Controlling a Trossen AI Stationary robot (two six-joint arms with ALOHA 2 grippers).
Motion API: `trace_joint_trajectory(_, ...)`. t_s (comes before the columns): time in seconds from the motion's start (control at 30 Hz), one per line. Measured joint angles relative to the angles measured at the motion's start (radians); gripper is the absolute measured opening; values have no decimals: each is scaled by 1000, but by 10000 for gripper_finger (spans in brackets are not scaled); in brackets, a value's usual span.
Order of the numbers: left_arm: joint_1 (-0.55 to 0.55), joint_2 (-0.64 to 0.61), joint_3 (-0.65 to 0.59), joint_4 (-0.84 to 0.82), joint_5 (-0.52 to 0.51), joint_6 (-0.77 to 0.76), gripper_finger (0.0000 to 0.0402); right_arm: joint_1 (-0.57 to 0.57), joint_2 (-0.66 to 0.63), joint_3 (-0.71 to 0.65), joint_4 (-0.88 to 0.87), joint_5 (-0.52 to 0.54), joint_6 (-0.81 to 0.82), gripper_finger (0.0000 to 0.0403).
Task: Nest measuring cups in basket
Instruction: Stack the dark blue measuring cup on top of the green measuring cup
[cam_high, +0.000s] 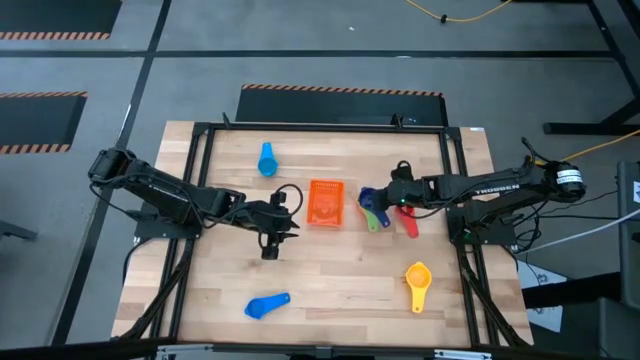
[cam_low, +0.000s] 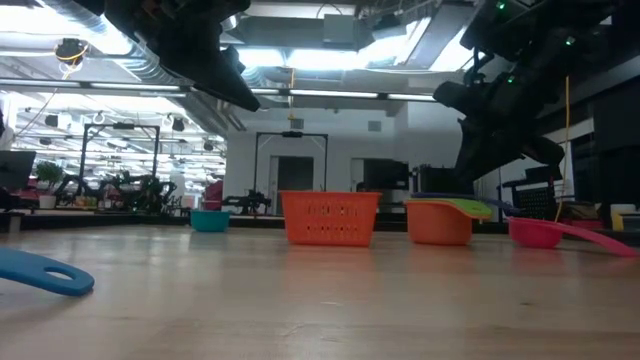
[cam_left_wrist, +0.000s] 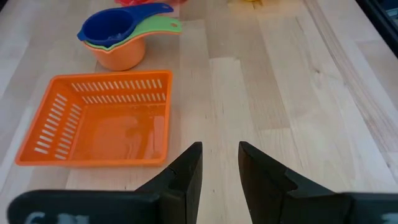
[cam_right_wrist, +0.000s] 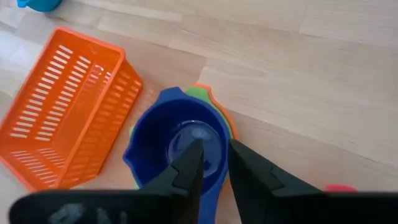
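Note:
The orange basket (cam_high: 326, 203) stands upright in the middle of the table. Just to its right is a nested stack: the dark blue cup (cam_right_wrist: 177, 140) in a green cup (cam_left_wrist: 163, 26) in an orange cup (cam_low: 438, 224), which rests on the table. My right gripper (cam_right_wrist: 214, 165) hovers over this stack, open by a narrow gap, pointing steeply down from the right. My left gripper (cam_left_wrist: 221, 165) is open and bare above the table, left of the basket and nearer the table's near edge. A red cup (cam_high: 408, 225) lies right of the stack. My right gripper's fingers (cam_right_wrist: 189, 165) are above the dark blue cup, slanting down from the table's right. I cannot tell whether they touch it. The cup sits nested in the stack.
A light blue cup (cam_high: 267, 160) stands upright at the far left. A blue cup (cam_high: 266, 305) lies near the front edge. A yellow cup (cam_high: 417, 280) lies at the front right. A black frame (cam_high: 200, 135) borders the table.

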Motion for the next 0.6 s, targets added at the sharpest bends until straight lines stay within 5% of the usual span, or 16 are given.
trace_joint_trajectory(0.6, 0, 0, 0, 0, 0, 0, 96, 78, -2, 0, -156, 14, -62, 78)
